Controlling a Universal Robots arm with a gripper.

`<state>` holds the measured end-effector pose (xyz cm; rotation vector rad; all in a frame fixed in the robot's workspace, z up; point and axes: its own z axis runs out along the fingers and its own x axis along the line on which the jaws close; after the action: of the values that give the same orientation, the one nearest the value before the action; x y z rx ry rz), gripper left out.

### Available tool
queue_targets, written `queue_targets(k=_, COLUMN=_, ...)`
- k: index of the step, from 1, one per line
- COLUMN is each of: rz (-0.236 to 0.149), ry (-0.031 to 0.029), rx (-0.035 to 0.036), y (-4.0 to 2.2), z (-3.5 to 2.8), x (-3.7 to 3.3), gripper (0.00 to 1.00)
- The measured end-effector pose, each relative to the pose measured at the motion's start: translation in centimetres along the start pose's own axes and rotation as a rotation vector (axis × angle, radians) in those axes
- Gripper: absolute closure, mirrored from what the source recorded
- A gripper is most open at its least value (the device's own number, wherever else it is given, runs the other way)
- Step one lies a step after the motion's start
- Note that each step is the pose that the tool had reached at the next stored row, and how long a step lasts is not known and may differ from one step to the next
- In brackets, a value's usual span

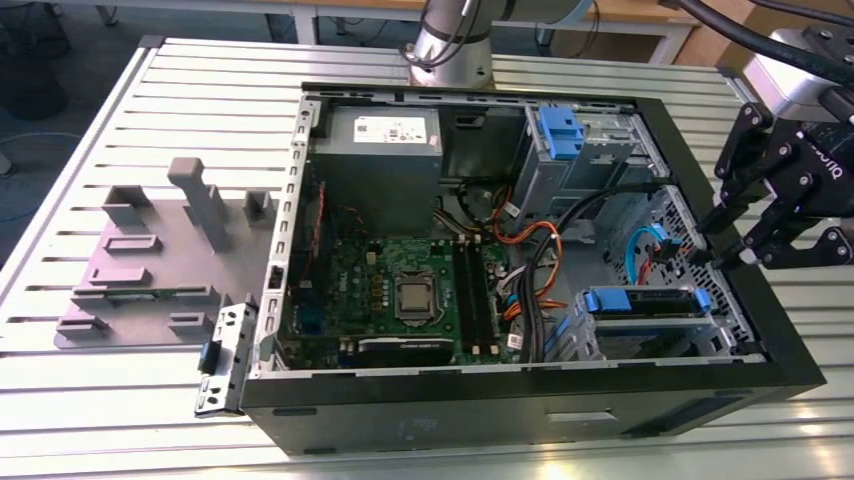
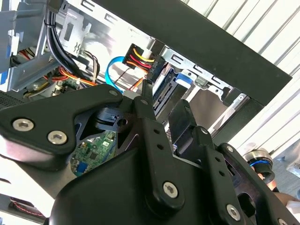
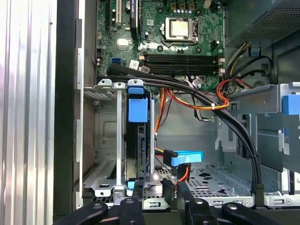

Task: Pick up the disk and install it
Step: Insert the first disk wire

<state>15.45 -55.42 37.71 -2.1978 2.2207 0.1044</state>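
A robotics lab: opened computer case (image 1: 534, 400) on a slotted aluminium table (image 1: 107, 130).

The exterior view looks steeply down from high up, some way off, on the open black computer case (image 1: 534, 385) lying on the slatted metal tabletop (image 1: 80, 420). Both wrist views sit close over that case's drive-cage end, sharing its green motherboard (image 3: 154, 42) and orange cables (image 2: 70, 75).
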Motion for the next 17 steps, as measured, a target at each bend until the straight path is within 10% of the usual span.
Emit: queue_targets(k=17, rz=0.000, ry=0.0000, rx=0.0000, y=-0.28, z=0.03, x=-0.49, gripper=0.59)
